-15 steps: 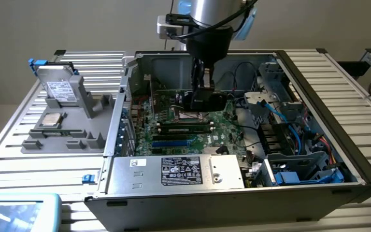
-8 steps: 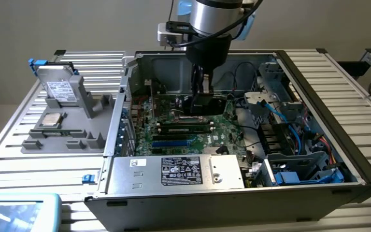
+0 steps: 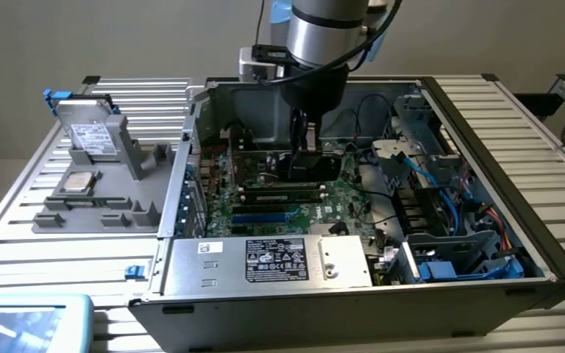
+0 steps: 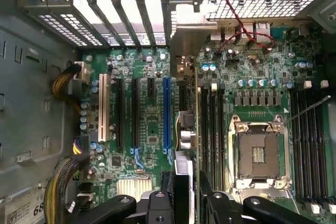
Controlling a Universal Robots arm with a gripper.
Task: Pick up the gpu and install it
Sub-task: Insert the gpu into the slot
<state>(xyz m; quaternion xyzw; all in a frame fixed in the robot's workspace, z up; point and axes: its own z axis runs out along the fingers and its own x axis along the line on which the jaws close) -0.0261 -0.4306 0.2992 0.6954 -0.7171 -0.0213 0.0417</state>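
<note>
The gpu is clamped edge-on between the partly closed fingers of the gripper and held upright over the motherboard.

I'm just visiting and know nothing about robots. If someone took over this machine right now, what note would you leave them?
Gripper: shut on the gpu, reaching down inside the open computer case.
Gpu: held on edge over the motherboard, close to the blue slot, with its metal bracket toward the case's back wall.
Done: gpu picked up and brought into the case.
Left: I cannot tell whether it is seated in a slot; the card is in the grip.
</note>
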